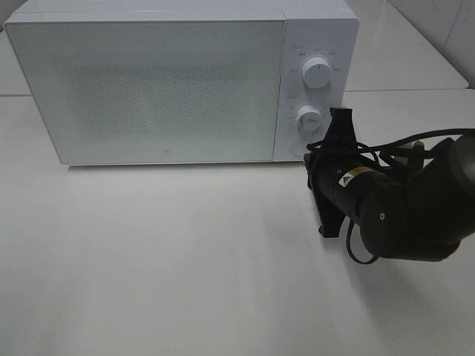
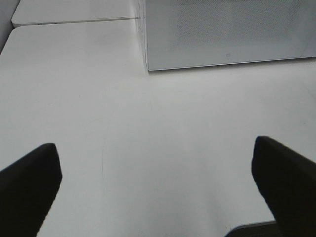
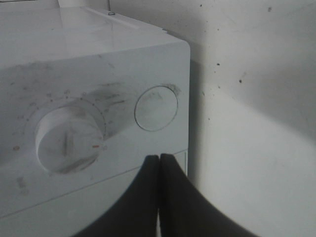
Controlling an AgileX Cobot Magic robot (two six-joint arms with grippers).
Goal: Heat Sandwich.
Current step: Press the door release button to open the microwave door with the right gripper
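Now, table point(image 1: 148, 259): white, bearing the microwave point(image 1: 148, 81) at 12 o'clock, door closed.
Right gripper point(image 3: 159, 158): at 3 o'clock, fingers pressed together, tips close to the round button point(image 3: 156, 109).
Left gripper point(image 2: 154, 145): spread wide above the table.
Sandwich: not in sight; cannot tell where.

Exterior high view: bright, even, diffuse light, the white worktop point(image 1: 148, 259) nearly washed out and low in contrast against the white microwave point(image 1: 148, 89), with a soft shadow along the microwave's base and a faint one under the right arm point(image 1: 401, 215) at lower right of frame. Left wrist view: greyer and dimmer, the left end effector point(image 2: 158, 187) showing only as dark, soft-edged, unfocused silhouettes. Right wrist view: dimmest, grainy, soft focus on the dial point(image 3: 69, 140), the right end effector point(image 3: 159, 158) a blurred black mass, a shadow band beside the microwave, dark specks across the pale area.
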